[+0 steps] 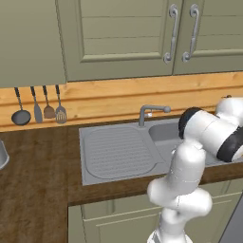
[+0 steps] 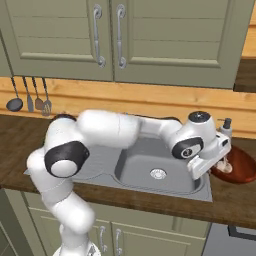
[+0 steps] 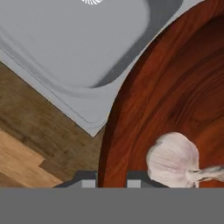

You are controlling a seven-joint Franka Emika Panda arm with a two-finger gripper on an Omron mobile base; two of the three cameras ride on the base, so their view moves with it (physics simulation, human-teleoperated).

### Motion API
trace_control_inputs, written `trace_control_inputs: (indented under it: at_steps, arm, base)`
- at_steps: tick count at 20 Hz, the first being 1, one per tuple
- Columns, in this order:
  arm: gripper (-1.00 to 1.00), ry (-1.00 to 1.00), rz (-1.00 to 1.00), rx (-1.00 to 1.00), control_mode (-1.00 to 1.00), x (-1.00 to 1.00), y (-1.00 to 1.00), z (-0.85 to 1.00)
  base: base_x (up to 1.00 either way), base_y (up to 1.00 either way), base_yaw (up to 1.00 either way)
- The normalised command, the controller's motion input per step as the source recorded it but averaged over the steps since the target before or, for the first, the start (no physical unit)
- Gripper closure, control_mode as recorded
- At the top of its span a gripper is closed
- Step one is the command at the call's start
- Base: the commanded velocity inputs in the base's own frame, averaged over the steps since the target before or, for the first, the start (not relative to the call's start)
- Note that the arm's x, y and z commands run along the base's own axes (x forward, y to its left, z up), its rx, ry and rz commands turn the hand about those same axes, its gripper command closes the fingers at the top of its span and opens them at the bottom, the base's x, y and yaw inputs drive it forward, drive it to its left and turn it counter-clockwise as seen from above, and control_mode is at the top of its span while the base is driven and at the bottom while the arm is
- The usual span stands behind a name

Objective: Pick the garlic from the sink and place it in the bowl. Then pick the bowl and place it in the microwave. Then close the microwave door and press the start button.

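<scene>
With the hand [image 3: 111, 180] pinched nearly closed on the glossy reddish-brown round bowl [image 3: 175, 87] rim, I'd lift dead level so the whitish lumpy garlic bulb [image 3: 173, 159] doesn't roll out.

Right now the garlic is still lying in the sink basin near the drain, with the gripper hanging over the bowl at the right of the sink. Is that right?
Not quite. The garlic is not in the sink basin; the hand view shows it inside the bowl. The rest holds: the right base view shows the gripper over the bowl, at the sink's right.

Glossy white rounded arm [image 2: 107, 129] segs, black joint bands, dark tool [image 3: 111, 180] tips.
</scene>
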Motion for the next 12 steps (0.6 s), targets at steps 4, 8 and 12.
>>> trace_control_inputs:
  at_steps: [4, 8, 12]
  arm:
    - [1.0, 0.0, 0.1, 0.0, -1.0, -0.77, 1.0, 1.0]
    - [1.0, 0.0, 0.09, 0.0, -1.0, -0.57, 1.0, 1.0]
    - [1.0, 0.0, 0.05, 0.0, -1.0, -0.44, 1.0, 1.0]
  base:
    - [0.0, 0.0, 0.0]
    - [0.0, 0.0, 0.0]
    - [0.0, 0.0, 0.0]
